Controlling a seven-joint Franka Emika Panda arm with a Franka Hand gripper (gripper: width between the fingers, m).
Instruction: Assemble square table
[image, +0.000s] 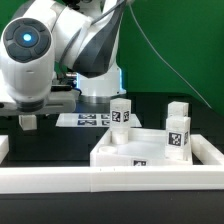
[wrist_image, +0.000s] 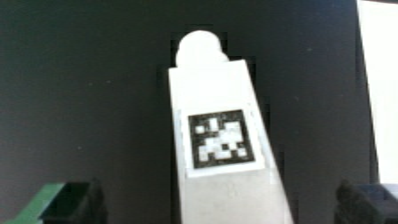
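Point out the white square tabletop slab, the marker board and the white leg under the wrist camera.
White plastic square tabletop slab (image: 125, 152), exterior view, flat top.
Marker board (image: 88, 120), exterior view, printed tags.
White tagged leg (wrist_image: 221, 140), wrist view, its tag.

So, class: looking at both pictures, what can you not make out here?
- Exterior view: the gripper is partly hidden by the arm; fingertips unclear.
- Exterior view: the tabletop is cut by the border rail.
- Wrist view: the leg is cut off by the frame edge; its tag is blurred.

Marker board flat on black table, long white border rail along the near edge
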